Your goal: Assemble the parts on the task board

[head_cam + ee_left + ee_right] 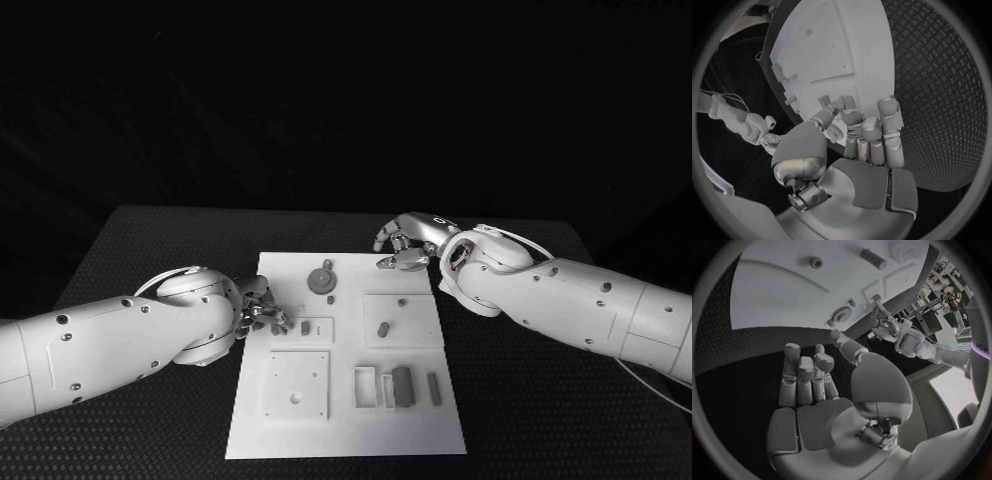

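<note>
The white task board [346, 420] lies in the middle of the table, also in the left wrist view [842, 55] and the right wrist view [779, 295]. On it lie grey parts: a round keyhole-shaped piece [322, 279] [841, 315], a short peg [384, 328] and upright blocks [401, 383]. My left hand [264, 312] [861, 130] sits at the board's left edge, fingertips beside a small part [304, 324], its palm empty. My right hand [408, 241] [811, 385] hovers over the board's far right corner, fingers bent and close together, holding nothing.
A square plate with holes [297, 385] and a small frame [366, 386] occupy the board's near half. Black textured table [534, 420] surrounds the board on every side. Both white forearms slant in over the table beside the board.
</note>
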`<action>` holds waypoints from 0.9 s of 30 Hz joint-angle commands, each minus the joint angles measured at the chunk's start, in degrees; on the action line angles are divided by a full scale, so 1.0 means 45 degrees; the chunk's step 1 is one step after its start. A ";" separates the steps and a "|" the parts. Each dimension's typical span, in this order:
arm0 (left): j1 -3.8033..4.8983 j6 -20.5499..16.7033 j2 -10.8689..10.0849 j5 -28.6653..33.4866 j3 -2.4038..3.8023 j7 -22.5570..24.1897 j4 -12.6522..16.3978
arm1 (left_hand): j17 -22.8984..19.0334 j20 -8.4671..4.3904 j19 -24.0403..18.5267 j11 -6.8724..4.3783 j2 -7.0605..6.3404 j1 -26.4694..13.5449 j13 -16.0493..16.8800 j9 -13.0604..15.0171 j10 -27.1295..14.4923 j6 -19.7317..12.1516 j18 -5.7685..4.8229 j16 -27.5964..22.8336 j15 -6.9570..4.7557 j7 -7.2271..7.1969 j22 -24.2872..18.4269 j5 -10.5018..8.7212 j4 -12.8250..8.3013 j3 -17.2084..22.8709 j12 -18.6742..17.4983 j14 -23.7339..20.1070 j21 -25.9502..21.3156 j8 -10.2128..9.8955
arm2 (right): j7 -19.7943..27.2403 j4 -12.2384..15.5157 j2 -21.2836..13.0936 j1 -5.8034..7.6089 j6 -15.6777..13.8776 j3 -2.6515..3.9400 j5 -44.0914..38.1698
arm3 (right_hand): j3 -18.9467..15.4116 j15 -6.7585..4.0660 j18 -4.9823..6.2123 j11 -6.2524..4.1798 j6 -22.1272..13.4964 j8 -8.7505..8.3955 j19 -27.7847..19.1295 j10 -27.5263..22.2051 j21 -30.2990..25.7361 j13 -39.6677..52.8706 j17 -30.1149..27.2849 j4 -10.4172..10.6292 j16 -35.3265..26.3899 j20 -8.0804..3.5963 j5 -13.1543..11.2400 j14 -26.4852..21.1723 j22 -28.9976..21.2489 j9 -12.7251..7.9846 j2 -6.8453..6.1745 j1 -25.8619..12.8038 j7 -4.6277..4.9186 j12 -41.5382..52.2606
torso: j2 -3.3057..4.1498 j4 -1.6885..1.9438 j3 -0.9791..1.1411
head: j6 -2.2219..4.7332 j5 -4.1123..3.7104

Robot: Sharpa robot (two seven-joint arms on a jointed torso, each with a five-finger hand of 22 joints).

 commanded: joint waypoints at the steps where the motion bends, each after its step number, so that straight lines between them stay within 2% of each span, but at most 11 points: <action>1: -0.0005 0.0189 0.0038 0.0001 0.0002 0.0080 0.0022 | -0.0014 0.0030 0.0069 0.0053 -0.0179 -0.0022 -0.0014 -0.0016 -0.0031 -0.0008 0.0158 0.0069 -0.0071 0.0020 0.0220 -0.0061 0.0101 -0.0014 0.0051 -0.0031 0.0062 0.0044 | 0.0035 0.0020 0.0002 -0.0005 0.0116 0.0003 -0.0035 | 0.0028 -0.0053 0.0175 0.0048 0.0003 -0.0068 0.0039 -0.0080 -0.0046 -0.0011 -0.0021 0.0055 -0.0064 0.0049 0.0027 -0.0015 0.0126 -0.0012 -0.0046 -0.0106 0.0099 -0.0031 | 0.0003 -0.0006 0.0005 | 0.0002 0.0005; 4: -0.0005 0.0168 0.0035 0.0048 0.0002 0.0099 0.0022 | -0.0018 0.0035 0.0066 0.0058 -0.0281 -0.0093 -0.0018 -0.0019 -0.0040 -0.0024 0.0158 0.0070 -0.0068 0.0026 0.0221 -0.0061 0.0189 -0.0059 0.0053 -0.0039 0.0059 0.0052 | 0.0034 0.0016 -0.0001 -0.0005 0.0112 0.0003 -0.0035 | 0.0028 -0.0053 0.0175 0.0049 0.0003 -0.0069 0.0038 -0.0080 -0.0046 -0.0012 -0.0021 0.0056 -0.0064 0.0049 0.0027 -0.0015 0.0126 -0.0011 -0.0047 -0.0108 0.0099 -0.0031 | 0.0006 -0.0008 0.0008 | -0.0002 0.0005; 6: -0.0005 0.0106 0.0025 0.0081 0.0002 0.0108 0.0004 | -0.0018 0.0034 -0.0012 0.0069 0.0090 -0.0355 -0.0013 -0.0019 -0.0084 -0.0074 0.0171 0.0093 -0.0055 0.0022 0.0257 -0.0012 -0.0177 -0.0877 0.0079 -0.0068 0.0071 0.0083 | 0.0034 0.0011 -0.0001 -0.0005 0.0109 0.0003 -0.0035 | 0.0028 -0.0053 0.0175 0.0049 0.0003 -0.0069 0.0038 -0.0080 -0.0046 -0.0012 -0.0021 0.0057 -0.0065 0.0049 0.0027 -0.0015 0.0126 -0.0011 -0.0048 -0.0109 0.0099 -0.0031 | 0.0004 -0.0009 0.0006 | 0.0000 0.0011; 14: -0.0005 0.0046 0.0025 0.0085 0.0003 0.0131 -0.0008 | -0.0030 0.0022 -0.0050 0.0048 -0.0223 -0.0698 -0.0029 -0.0041 -0.0106 -0.0098 0.0202 0.0094 -0.0078 0.0015 0.0229 -0.0057 -0.0204 -0.1358 0.0084 -0.0093 0.0040 0.0100 | 0.0036 0.0015 -0.0002 -0.0005 0.0116 0.0003 -0.0035 | 0.0030 -0.0053 0.0175 0.0048 0.0004 -0.0069 0.0037 -0.0081 -0.0047 -0.0013 -0.0022 0.0052 -0.0065 0.0049 0.0027 -0.0015 0.0127 -0.0011 -0.0051 -0.0104 0.0099 -0.0032 | 0.0005 -0.0007 0.0012 | 0.0005 0.0003; 27: -0.0005 -0.0012 0.0030 0.0085 0.0003 0.0151 0.0019 | -0.0028 0.0005 -0.0036 0.0034 -0.0194 -0.0669 -0.0028 -0.0040 -0.0097 -0.0094 0.0224 0.0107 -0.0092 0.0001 0.0223 -0.0056 -0.0215 -0.1378 0.0097 -0.0090 0.0037 0.0118 | 0.0033 0.0016 -0.0005 -0.0005 0.0116 0.0003 -0.0035 | 0.0033 -0.0053 0.0175 0.0048 0.0004 -0.0070 0.0036 -0.0081 -0.0049 -0.0014 -0.0023 0.0048 -0.0066 0.0049 0.0027 -0.0016 0.0127 -0.0010 -0.0055 -0.0100 0.0099 -0.0032 | 0.0002 0.0000 0.0003 | -0.0001 -0.0003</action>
